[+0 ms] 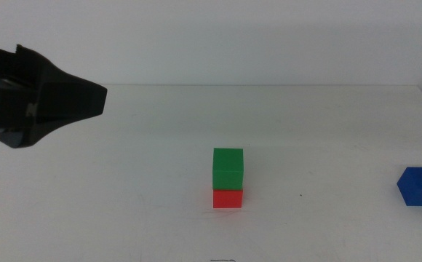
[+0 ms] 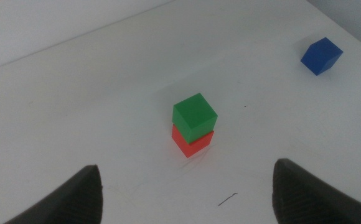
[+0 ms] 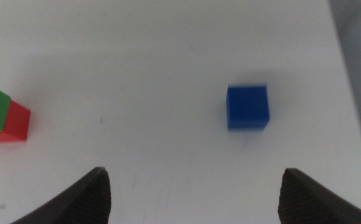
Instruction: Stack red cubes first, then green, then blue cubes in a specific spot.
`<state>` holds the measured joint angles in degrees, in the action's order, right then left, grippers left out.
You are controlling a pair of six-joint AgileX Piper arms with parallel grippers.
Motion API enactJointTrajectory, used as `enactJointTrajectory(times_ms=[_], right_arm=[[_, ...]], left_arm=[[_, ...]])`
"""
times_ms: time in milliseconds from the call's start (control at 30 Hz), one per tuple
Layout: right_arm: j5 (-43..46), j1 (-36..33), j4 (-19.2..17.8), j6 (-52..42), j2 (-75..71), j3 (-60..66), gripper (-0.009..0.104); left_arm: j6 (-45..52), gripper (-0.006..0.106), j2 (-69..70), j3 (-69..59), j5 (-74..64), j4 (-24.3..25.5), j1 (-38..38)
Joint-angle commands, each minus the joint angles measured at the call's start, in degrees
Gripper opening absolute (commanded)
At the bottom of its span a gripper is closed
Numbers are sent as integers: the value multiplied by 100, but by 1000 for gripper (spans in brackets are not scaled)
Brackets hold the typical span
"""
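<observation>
green cube (image 1: 228, 169) sits on red cube (image 1: 228, 198); blue cube (image 3: 248, 107) lies apart, ahead of the released right gripper (image 3: 193, 186). left gripper (image 2: 187, 186) is spread, empty, off the stack.

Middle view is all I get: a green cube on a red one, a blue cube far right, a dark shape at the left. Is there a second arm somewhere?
Observer: Yes. The right end effector is outside your view. Its wrist camera shows the blue cube lying ahead of it.
Operator: Is it holding anything?
Observer: No, its jaws stand wide apart and empty.
Operator: And that dark shape at the left?
Observer: That is the left end effector. Its wrist camera shows its jaws are open too, looking toward the green cube, which sits on the red cube.
</observation>
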<state>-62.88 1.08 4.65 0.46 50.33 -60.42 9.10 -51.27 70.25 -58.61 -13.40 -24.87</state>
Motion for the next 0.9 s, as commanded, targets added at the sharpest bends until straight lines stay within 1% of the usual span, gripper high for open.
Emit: enactJointTrajectory(times_ms=[0, 100, 267, 400, 533, 767, 867], right_arm=[[-47, 25, 62, 231, 240, -238, 73], [-299, 25, 57, 587, 568, -238, 73], [-296, 25, 61, 661, 1060, -245, 73], [-147, 30, -93, 509, 1477, -245, 73], [72, 30, -339, 484, 2031, -370, 74], [-163, 30, -349, 235, 3309, -1483, 77], [-585, 30, -344, 108, 3875, -2131, 78]], left_arm=[[7, 94, 25, 132, 354, -121, -4], [7, 94, 25, 132, 354, -121, -4], [7, 94, 25, 132, 354, -121, -4], [7, 94, 25, 132, 354, -121, -4], [7, 94, 25, 132, 354, -121, -4], [7, 94, 25, 132, 354, -121, -4], [7, 94, 25, 132, 354, -121, -4]])
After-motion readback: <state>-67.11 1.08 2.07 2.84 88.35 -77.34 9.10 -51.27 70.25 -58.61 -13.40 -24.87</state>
